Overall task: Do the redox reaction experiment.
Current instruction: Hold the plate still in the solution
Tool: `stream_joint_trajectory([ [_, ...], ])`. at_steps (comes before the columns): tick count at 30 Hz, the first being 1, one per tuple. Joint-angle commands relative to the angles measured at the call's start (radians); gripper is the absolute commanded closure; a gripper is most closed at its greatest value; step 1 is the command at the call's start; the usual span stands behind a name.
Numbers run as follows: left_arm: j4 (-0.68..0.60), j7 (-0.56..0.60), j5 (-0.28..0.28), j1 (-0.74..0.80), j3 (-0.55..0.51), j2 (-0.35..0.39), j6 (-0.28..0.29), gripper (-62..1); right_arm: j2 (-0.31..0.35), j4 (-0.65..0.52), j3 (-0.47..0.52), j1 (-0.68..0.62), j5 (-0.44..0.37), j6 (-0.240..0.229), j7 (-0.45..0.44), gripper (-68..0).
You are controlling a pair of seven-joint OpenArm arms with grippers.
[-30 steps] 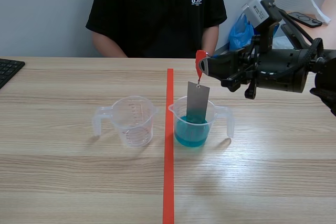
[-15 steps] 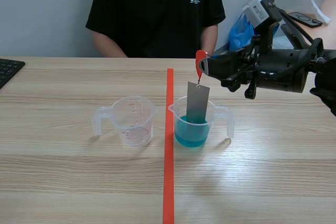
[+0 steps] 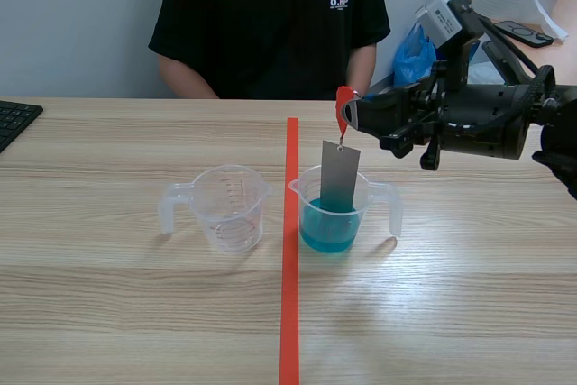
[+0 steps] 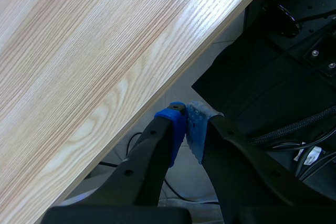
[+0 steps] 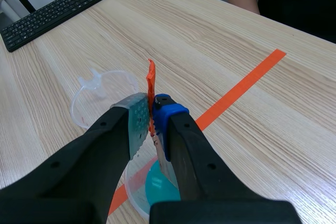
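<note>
Tab (image 5: 151, 77) between right gripper (image 5: 151, 109) pads (image 5: 138, 116)

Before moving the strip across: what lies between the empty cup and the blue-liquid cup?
Only the red tape line on the bare table, as the scene view shows.
</note>
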State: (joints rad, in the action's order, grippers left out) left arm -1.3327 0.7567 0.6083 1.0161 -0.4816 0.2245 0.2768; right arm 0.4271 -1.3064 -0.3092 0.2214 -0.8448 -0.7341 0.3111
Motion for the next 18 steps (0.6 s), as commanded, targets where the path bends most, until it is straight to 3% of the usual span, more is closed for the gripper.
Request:
stream_joint_trajectory([
  [1, -0.009, 0.01, -0.009, 0.0, -0.001, 0.009, -0.005, -2.7, 0.019, -0.011, 0.001, 0.023, 0.003, -0.011, 0.008, -1.7],
  [12, -0.009, 0.01, -0.009, 0.0, -0.001, 0.009, -0.005, -2.7, 0.039, -0.074, 0.002, 0.023, -0.006, -0.011, 0.043, -1.7],
  [18, -0.009, 0.01, -0.009, 0.0, -0.001, 0.009, -0.005, -2.7, 0.099, -0.183, 0.011, 0.023, -0.1, -0.011, 0.087, -1.7],
])
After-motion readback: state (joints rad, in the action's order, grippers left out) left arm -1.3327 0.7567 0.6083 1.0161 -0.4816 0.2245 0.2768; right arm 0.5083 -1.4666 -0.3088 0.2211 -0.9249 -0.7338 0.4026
